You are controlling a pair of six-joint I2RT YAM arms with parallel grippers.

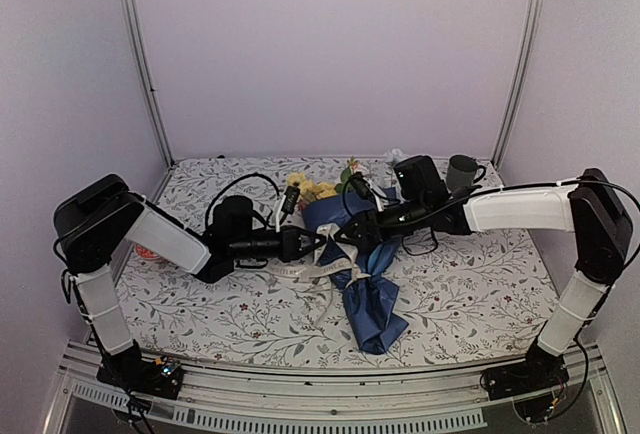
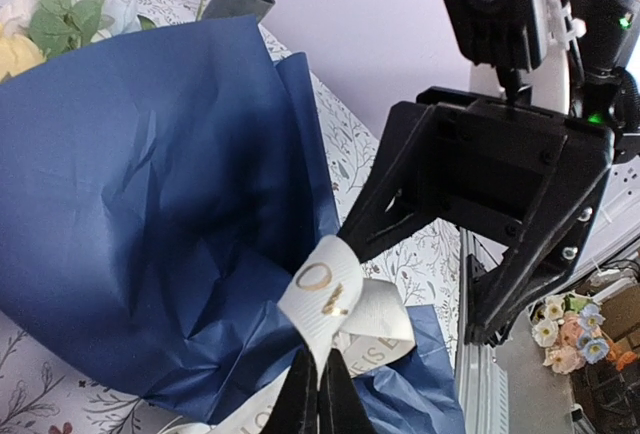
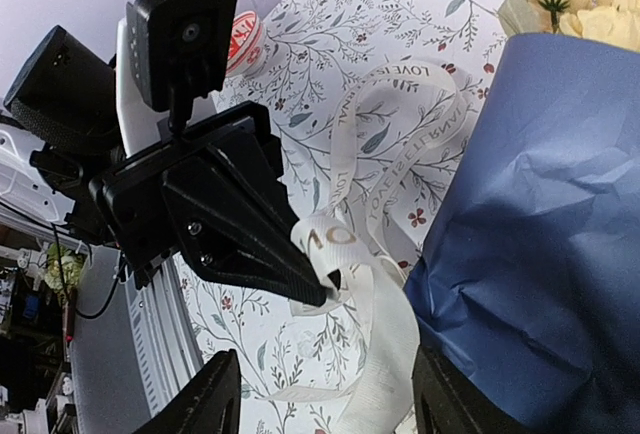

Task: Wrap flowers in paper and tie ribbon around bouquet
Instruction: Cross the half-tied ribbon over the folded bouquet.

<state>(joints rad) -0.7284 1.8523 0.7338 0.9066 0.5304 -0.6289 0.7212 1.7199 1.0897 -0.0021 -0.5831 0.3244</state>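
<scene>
Our left claw (image 2: 320, 384) is pinched together on a loop of the ribbon (image 2: 330, 299), just beside the bouquet (image 1: 355, 254) lying mid-table (image 1: 480, 274). Our right claw (image 3: 328, 374) stands apart, 1 finger on either side of that loop; we cannot tell whether it touches. Only the top view shows the paper's (image 1: 372, 309) whole tail, which the 2 wrist views cut off. The ribbon's lettering is hard to read.

L arm (image 1: 160, 239) is stretched in low from left of bouquet (image 1: 372, 304); L gripper (image 2: 320, 394) is pinched shut on ribbon (image 2: 325, 299). R arm (image 1: 510, 209) is reached in from bouquet's right; R gripper (image 3: 325, 399) is held w/ jaws apart, facing L gripper.
</scene>
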